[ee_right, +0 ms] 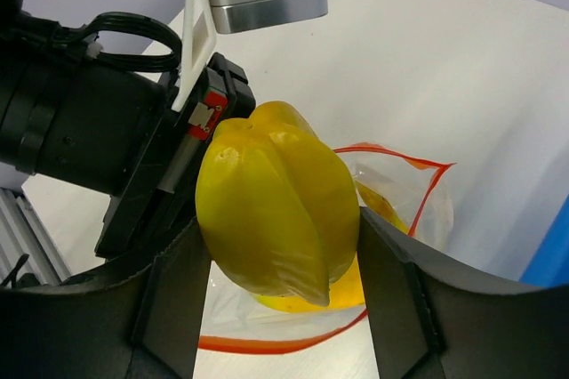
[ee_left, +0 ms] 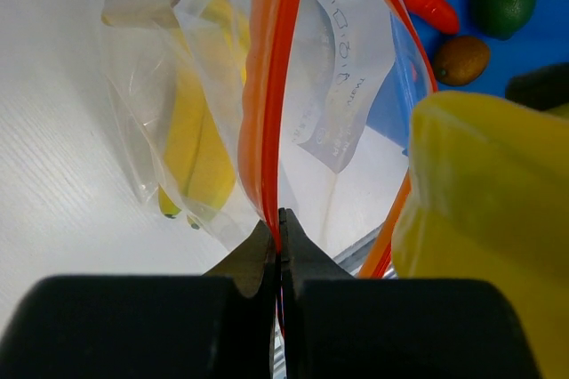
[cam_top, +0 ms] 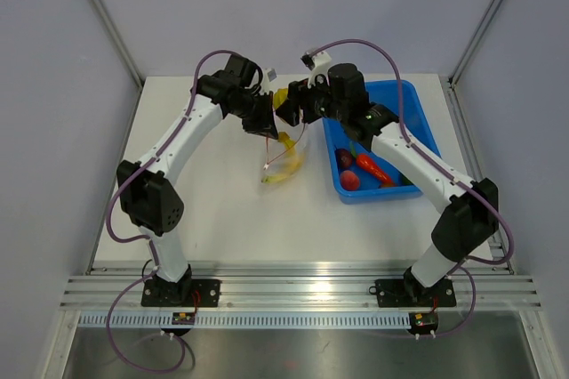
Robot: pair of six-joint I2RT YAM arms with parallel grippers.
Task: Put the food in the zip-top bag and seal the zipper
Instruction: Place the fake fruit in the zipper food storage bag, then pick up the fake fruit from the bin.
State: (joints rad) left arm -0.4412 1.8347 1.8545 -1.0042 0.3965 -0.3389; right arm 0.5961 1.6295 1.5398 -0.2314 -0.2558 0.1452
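While the zip-top bag [cam_top: 286, 164] hangs open beneath my left gripper [ee_left: 280, 229], my right gripper [ee_right: 283, 294] is clamped on a ridged yellow fruit [ee_right: 276, 210], poised just above the bag's mouth. The banana [ee_left: 197, 130] already lies inside, low beyond the left fingers, which are pinched together on the zipper [ee_left: 267, 85]. I judge loading is in hand. Next: lower the fruit through the mouth, release, then press the strip closed.

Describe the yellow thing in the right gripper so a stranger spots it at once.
Start at the blue bin on the right; just left of it the right gripper hangs over the clear bag. In its grip sits a fat, ridged yellow fruit, unlike the slim curved banana inside the bag.
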